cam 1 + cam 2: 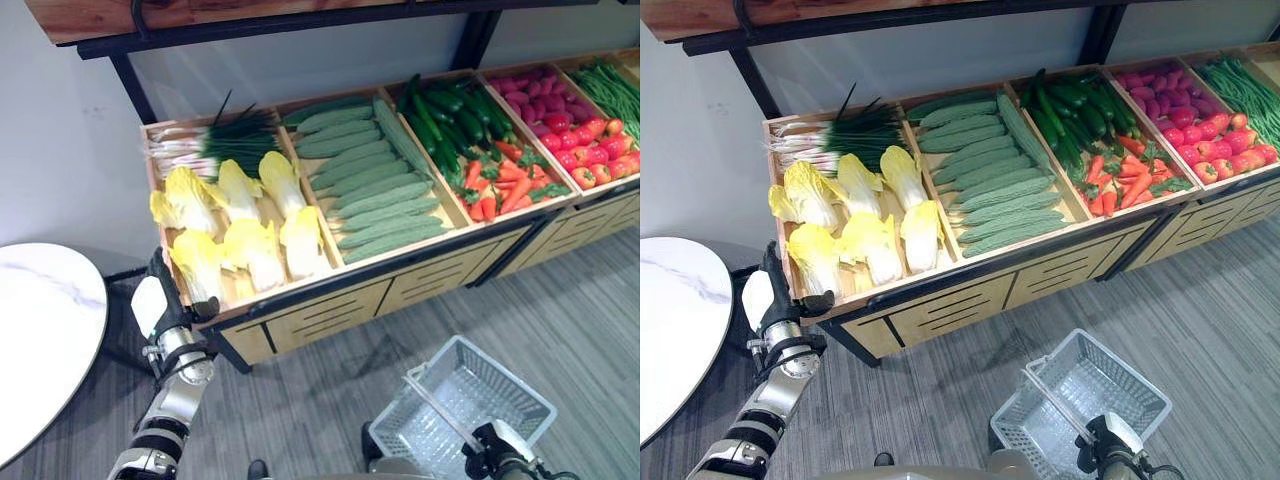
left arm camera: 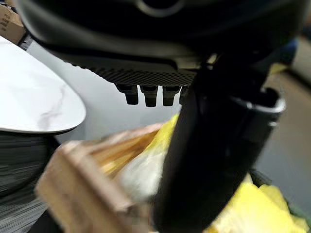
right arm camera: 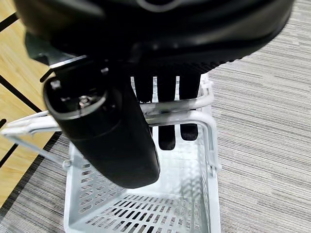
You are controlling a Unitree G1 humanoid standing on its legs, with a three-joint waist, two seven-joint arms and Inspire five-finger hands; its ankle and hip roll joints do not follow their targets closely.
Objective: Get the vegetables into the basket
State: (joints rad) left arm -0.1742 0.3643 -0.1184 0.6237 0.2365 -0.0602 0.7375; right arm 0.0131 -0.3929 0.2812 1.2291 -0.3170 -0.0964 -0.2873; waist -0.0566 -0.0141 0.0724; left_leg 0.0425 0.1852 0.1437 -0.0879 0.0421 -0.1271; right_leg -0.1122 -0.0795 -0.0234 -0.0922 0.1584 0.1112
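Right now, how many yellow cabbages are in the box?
6 yellow cabbages in the leftmost crate: back row; front row. The left hand may hide part of one.

Grey striped carpet [image 1: 560, 320], white wall [image 1: 60, 150], round marble table [image 1: 40, 330].

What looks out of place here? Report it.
Nothing stands out. The produce lies sorted in its wooden bins, the basket hangs upright and empty from the right hand, and the left hand sits at the cabbage bin's edge.
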